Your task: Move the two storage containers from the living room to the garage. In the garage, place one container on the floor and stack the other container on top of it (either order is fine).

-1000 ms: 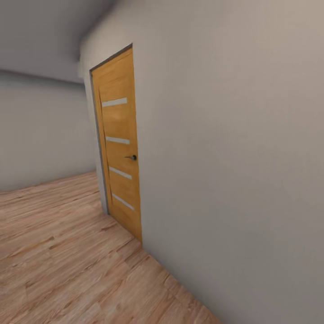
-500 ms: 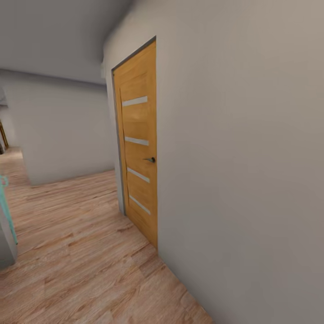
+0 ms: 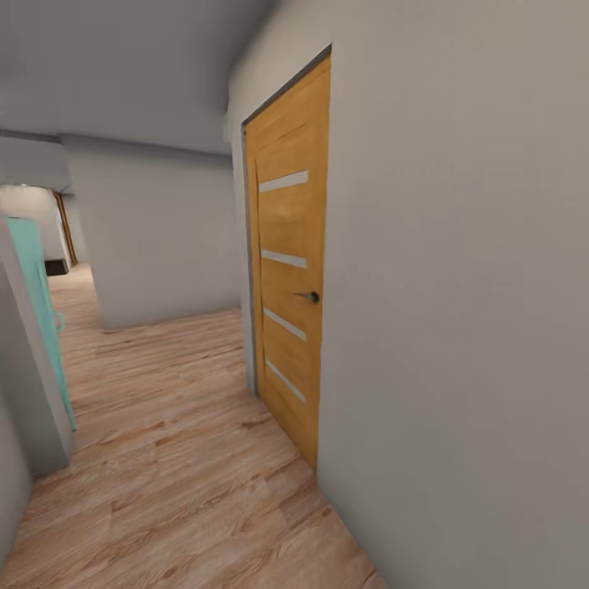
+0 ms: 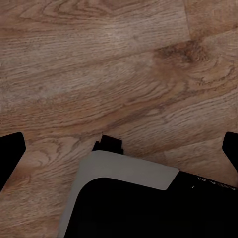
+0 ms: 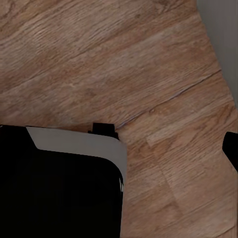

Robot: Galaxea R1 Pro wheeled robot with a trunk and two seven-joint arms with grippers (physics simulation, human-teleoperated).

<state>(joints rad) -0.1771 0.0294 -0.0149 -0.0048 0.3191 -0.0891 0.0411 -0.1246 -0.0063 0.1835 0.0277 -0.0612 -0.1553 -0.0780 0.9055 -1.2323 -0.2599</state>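
Head view has swung, so the orange door [image 3: 290, 270] sits closer with more hallway past it; I'm travelling, both tools look open and empty.

Flooring: wood-plank floor [image 3: 172, 458], light brown with visible grain and darker knots, boards laid at a slant across a corridor leading toward a far opening. Standing on it at the head view's left edge: the foot of a grey wall corner [image 3: 37, 384] with a pale turquoise panel [image 3: 41, 303] against it (what the panel belongs to cannot be told). Under both wrist cameras the same planks [image 4: 99, 74] carry the robot's dark, grey-edged base [image 4: 124, 198].
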